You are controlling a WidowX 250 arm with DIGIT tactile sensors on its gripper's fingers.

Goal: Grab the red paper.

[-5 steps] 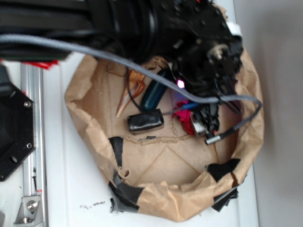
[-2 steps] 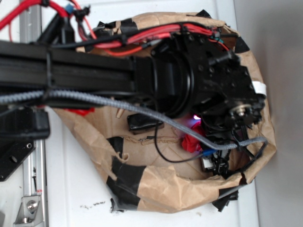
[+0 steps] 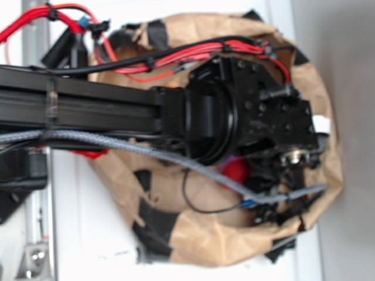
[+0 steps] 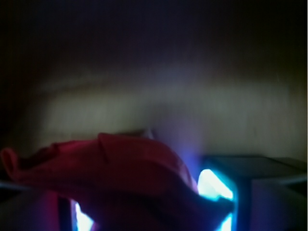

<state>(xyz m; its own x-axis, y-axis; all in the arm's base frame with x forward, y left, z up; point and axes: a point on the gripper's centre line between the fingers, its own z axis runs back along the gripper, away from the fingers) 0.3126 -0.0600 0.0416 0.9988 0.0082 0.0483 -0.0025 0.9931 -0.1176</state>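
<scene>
The red paper (image 3: 236,170) is a bright red crumpled wad, showing just below my black wrist inside the brown paper bag (image 3: 202,237). My gripper (image 3: 256,194) is mostly hidden under the wrist and cables in the exterior view. In the wrist view the red paper (image 4: 113,168) fills the gap between my two glowing fingers (image 4: 215,185), and my gripper (image 4: 149,211) is closing on it. The bag's pale brown wall lies blurred behind the paper.
The bag's crumpled rim has black tape patches (image 3: 155,222). Red cables (image 3: 193,55) run along the arm over the bag's far side. A grey braided cable (image 3: 117,146) and a thin black wire (image 3: 199,205) hang below the arm. A metal rail (image 3: 35,252) stands at left.
The arm swung down across the bag and now covers most of it, including the small black block. The red paper moved with the gripper toward the bag's near right side.
</scene>
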